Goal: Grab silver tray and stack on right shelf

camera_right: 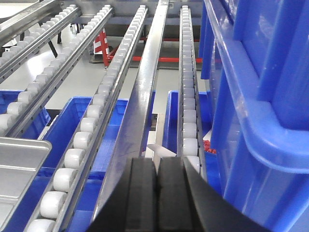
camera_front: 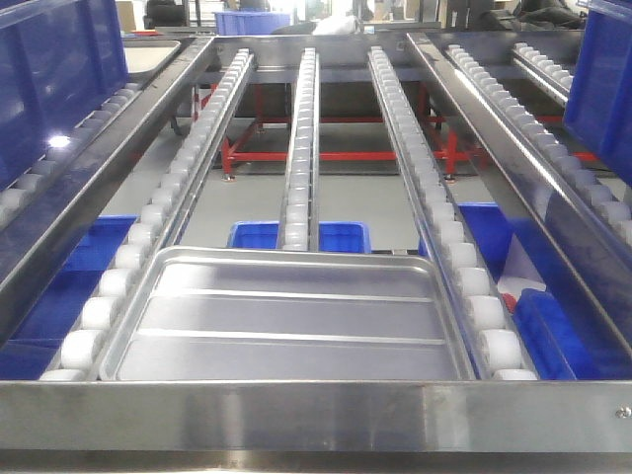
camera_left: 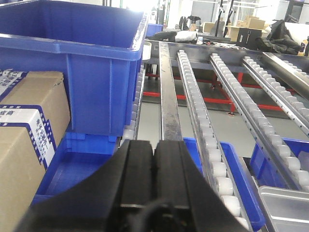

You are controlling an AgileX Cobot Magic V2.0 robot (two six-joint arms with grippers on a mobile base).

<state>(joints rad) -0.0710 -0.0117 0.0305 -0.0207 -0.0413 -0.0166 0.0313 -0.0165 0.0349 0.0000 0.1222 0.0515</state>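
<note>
The right shelf [camera_front: 301, 128] fills the front view. Its sloping lane has three rails of white rollers, flanked by two steel dividers running toward 12 o'clock. Further roller rails lie at 10 and 2 o'clock.

Two tall blue crates [camera_front: 49, 69] stand on the neighbouring lanes, one at 10 o'clock and one at 2 o'clock. Lower blue bins [camera_front: 296, 235] show under the rails.

One silver tray [camera_front: 286, 326] lies at 6 o'clock on the lane, floor up. Its near rim is just behind the polished front bar [camera_front: 296, 415]. Its side rims run just beside the outer rails' rollers, though whether they touch cannot be told. The middle rail passes under its far rim. From that rim to 12 o'clock the three rails run open.

Two cardboard boxes sit at 9 o'clock in the left wrist view, in front of a crate.

The left gripper [camera_left: 154, 145] has its two black fingers pressed together on nothing, and the tray's corner is at 4 o'clock of it. The right gripper [camera_right: 157, 162] is likewise closed and empty, above a divider, with the tray's corner at 9 o'clock.

Two ribs [camera_front: 286, 294] cross the tray floor. One screw [camera_front: 622, 412] shows on the bar at 3 o'clock.
</note>
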